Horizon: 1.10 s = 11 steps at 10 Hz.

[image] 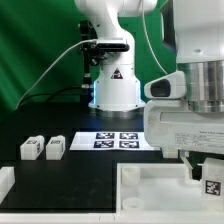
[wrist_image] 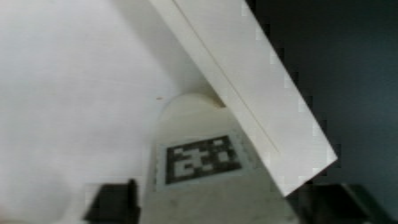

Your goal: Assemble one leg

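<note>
— Where is the leg [wrist_image: 206, 150]?
— In the hand [image: 208, 176]; the fingers [wrist_image: 116, 199] press on both sides of it; its tag faces the wrist camera; it hangs over the big white tray piece [image: 160, 187].
— What else is there?
— Three more legs [image: 43, 148] sit on the black tabletop [image: 75, 170]; the marker board [image: 115, 140] lies near.

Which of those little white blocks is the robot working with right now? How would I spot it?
Start at the big white square tray piece at the front of the black table, then follow the arm's gripper down at the exterior view's right. The leg sits between its fingers there, tag facing out. Unlike the two loose legs lying far off at the exterior view's left, it is gripped.
</note>
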### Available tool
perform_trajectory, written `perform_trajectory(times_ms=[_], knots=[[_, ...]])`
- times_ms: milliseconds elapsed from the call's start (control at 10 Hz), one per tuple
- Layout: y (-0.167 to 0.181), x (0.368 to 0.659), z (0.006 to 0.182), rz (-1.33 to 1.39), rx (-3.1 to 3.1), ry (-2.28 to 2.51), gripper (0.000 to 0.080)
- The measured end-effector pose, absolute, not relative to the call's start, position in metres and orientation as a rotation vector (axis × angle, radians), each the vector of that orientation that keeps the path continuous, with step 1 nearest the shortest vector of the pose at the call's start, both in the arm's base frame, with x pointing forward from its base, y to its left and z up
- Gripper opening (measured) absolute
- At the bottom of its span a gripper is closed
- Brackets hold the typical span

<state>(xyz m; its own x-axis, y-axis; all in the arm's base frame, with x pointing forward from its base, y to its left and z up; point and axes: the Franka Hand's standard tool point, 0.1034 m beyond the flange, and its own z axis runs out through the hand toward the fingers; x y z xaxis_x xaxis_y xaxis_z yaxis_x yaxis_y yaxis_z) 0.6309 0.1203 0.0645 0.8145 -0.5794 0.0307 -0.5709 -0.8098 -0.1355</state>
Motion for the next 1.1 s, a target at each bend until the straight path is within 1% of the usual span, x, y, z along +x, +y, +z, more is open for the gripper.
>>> perform_trajectory(times_ms=[100,200,500,600,800,1100], knots=[[0.1203,0.6308,0.0644,-0.103,-2.859,0.964,0.0392],[0.1197,0.6309,0.0644,-0.092,-2.797,1.121,0.0293],[0.1168,0.6329,0.0644,0.010,-2.524,1.612,0.0293],[0.1183,0.6324,0.0637,0.051,-2.319,1.872,0.0293],[0.1235,0.6331,0.0632,0.062,-2.002,2.202,0.0293],[0.1200,0.6331,0.0634,0.076,-1.735,2.430,0.0293]])
